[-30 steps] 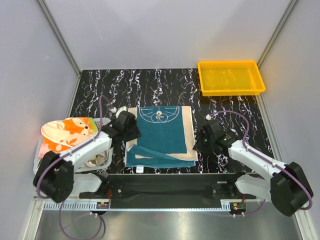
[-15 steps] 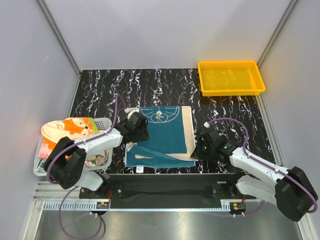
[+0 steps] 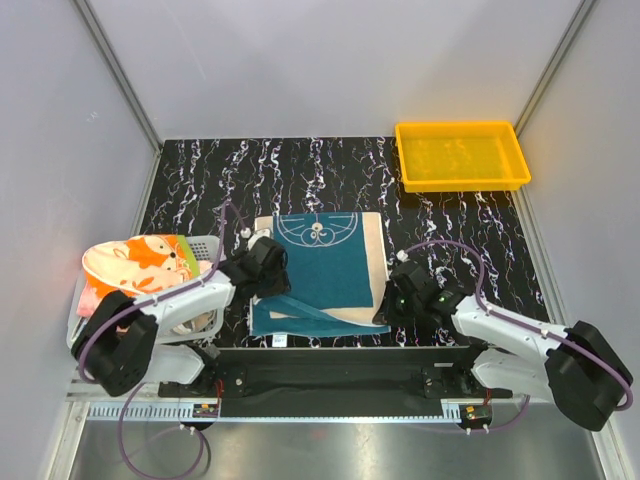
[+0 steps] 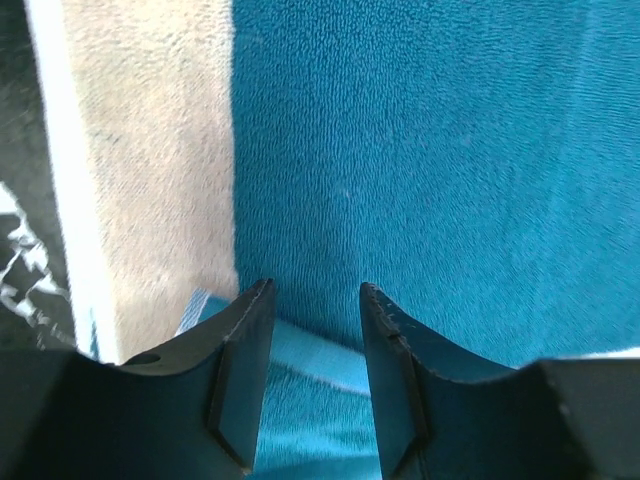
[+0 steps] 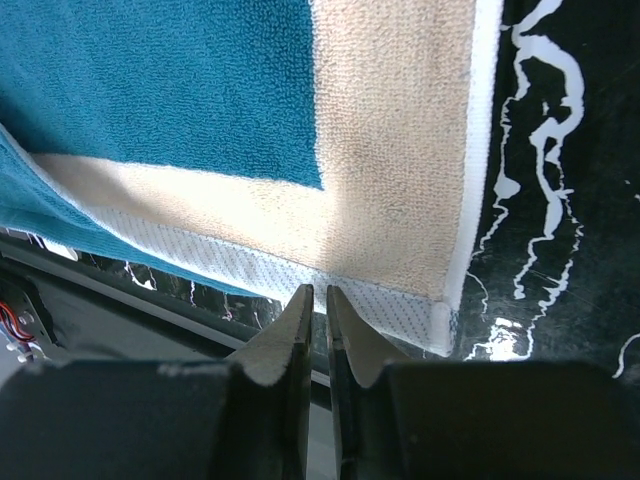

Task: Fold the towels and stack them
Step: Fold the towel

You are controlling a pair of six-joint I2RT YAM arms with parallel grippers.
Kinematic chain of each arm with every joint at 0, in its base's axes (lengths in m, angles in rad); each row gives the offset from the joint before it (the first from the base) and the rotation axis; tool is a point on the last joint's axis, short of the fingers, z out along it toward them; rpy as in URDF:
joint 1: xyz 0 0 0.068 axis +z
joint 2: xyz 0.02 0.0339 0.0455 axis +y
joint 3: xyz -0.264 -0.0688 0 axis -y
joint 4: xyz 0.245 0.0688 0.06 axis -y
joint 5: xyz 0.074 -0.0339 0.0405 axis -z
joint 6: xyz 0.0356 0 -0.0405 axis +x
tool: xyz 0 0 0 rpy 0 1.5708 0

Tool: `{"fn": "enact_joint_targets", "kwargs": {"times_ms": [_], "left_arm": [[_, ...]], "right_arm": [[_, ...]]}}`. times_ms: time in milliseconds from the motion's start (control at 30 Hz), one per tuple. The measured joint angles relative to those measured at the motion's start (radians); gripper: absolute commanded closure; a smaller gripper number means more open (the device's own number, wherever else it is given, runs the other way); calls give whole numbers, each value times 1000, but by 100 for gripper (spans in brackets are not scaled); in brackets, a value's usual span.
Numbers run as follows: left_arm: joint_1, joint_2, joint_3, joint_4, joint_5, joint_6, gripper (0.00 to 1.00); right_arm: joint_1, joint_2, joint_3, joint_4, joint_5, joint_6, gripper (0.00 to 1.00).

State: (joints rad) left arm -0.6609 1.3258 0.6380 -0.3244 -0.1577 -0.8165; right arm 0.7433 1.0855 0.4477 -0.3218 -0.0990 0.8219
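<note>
**Flanking the teal towel at its left edge and near right corner**

Spread on the black marbled table (image 3: 200, 190), the teal towel (image 3: 335, 265) lies near the middle of the near edge. Its cream border shows along the right and near sides, and a cartoon face is printed at the far end. A narrow teal flap (image 3: 310, 310) is folded over and lies slantwise across the near part.

The left gripper (image 3: 278, 284) sits over the towel's left side. In the left wrist view it (image 4: 315, 290) is released, fingers apart above the teal pile, with the flap's pale edge just under them.

The right gripper (image 3: 386, 312) is at the near right corner. In its wrist view the fingers (image 5: 290, 335) are drawn almost together, tips at the white hem of the towel (image 5: 150, 80). I cannot tell whether they grip the hem.

At the left, the orange-and-cream towel (image 3: 135, 262) is heaped in the white mesh basket (image 3: 205, 245), with the pale pink towel (image 3: 88, 298) under it. A yellow tray (image 3: 462, 182) stands at the far right.
</note>
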Motion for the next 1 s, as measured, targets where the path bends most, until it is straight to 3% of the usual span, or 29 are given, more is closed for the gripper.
{"fn": "enact_joint_targets", "kwargs": {"times_ms": [500, 800, 1000], "left_arm": [[-12, -271, -87, -131, 0, -39, 60], [-21, -496, -113, -298, -6, -71, 58], [-22, -528, -80, -356, -7, -74, 58]], "right_arm": [[32, 80, 0, 65, 0, 8, 85], [52, 97, 8, 69, 3, 8, 85], [85, 124, 61, 64, 9, 5, 84]]}}
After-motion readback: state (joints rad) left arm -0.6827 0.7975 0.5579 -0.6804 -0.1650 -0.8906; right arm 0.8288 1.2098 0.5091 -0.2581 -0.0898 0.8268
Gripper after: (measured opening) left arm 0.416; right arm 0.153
